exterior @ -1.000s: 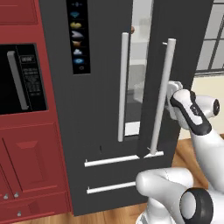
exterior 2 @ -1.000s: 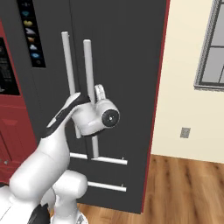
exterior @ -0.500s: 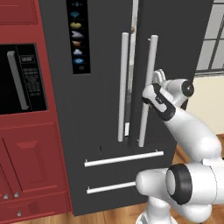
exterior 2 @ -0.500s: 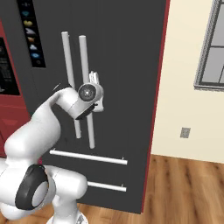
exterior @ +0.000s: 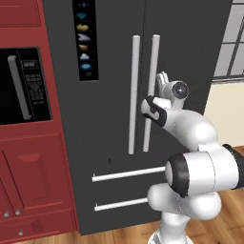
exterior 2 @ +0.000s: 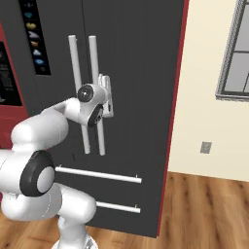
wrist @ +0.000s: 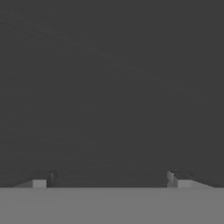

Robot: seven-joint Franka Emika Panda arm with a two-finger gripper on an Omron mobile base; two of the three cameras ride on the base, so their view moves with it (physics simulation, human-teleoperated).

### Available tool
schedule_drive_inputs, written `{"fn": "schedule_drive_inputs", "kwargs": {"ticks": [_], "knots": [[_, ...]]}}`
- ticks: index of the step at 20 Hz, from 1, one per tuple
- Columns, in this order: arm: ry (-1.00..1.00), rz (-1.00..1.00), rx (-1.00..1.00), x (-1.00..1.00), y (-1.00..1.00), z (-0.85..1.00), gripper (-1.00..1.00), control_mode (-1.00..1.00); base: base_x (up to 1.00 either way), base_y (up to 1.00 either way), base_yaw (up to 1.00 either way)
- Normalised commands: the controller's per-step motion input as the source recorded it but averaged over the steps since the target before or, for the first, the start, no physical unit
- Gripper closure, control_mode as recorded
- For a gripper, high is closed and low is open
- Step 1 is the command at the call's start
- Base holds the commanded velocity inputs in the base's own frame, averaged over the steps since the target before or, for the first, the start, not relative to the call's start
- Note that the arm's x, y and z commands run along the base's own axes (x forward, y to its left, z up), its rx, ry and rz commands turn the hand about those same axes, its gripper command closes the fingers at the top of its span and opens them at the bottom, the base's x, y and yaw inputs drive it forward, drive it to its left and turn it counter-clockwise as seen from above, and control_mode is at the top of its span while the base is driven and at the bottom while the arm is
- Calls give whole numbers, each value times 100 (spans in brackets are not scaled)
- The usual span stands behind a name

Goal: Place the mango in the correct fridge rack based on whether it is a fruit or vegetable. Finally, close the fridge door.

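The fridge door [exterior: 190, 71] looks shut flush, its long white bar handle [exterior: 151, 93] running straight up from 6 to 12 o'clock. The fingers [wrist: 109, 180] stand wide apart, holding nothing, pressed close to the dark panel, with the handle just beside the hand at about 9 o'clock in the left base view. The mango is presumably inside, behind the door.

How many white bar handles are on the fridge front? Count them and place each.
4. Two long vertical ones: left door handle, right door handle beside the gripper. Two horizontal: upper drawer handle, lower drawer handle. None seems hidden.
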Motion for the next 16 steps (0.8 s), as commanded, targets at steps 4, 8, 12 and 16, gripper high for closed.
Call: {"fn": "schedule_drive_inputs", "kwargs": {"ticks": [4, 8, 12, 16], "knots": [[0, -7, -2, 57, 0, -12, -100, -100, 0, 0, 0], [0, -2, 0, 66, 0, -14, -100, -100, 0, 0, 0], [0, 0, 0, 36, 0, -27, -100, -100, 0, 0, 0], [0, 0, -1, 37, 0, -26, -100, -100, 0, 0, 0]]}}
